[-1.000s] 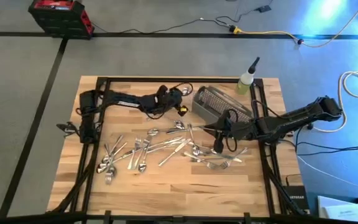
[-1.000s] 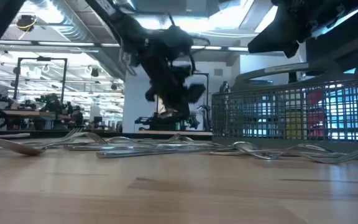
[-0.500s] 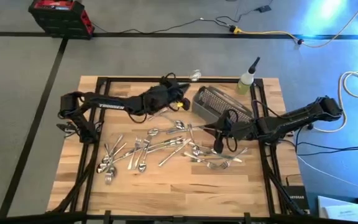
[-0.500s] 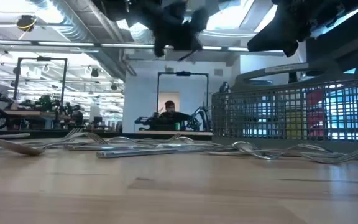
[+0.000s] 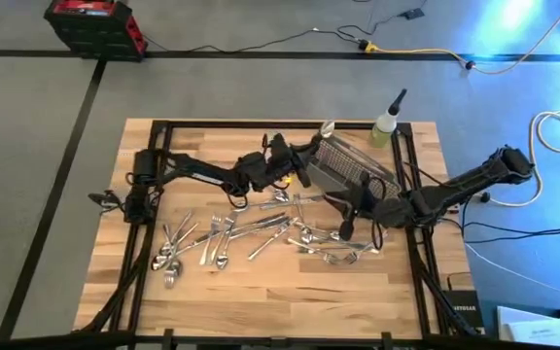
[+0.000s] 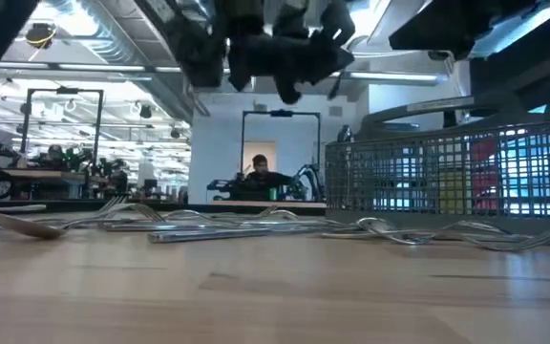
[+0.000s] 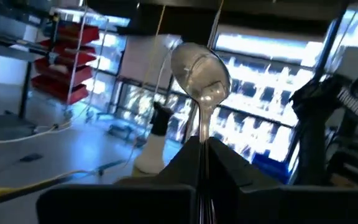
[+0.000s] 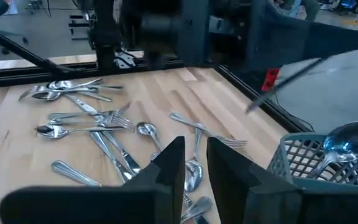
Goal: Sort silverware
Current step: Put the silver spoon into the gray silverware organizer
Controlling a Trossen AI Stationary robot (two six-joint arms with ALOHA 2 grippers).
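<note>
Left gripper (image 5: 304, 156) clamped on 1 spoon (image 5: 326, 128), bowl-up toward basket (image 5: 343, 163) at 1 o'clock for dropping in; right gripper (image 5: 346, 229) parted, empty over the pile (image 5: 251, 228).

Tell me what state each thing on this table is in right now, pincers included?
Left pincer: shut on a spoon, raised beside the mesh basket.
Right pincer: open, empty, high over the loose silverware.
Loose silverware: lying flat, scattered on the table.
Mesh basket: upright, one spoon bowl showing inside.
Squeeze bottle: upright, capped.
</note>
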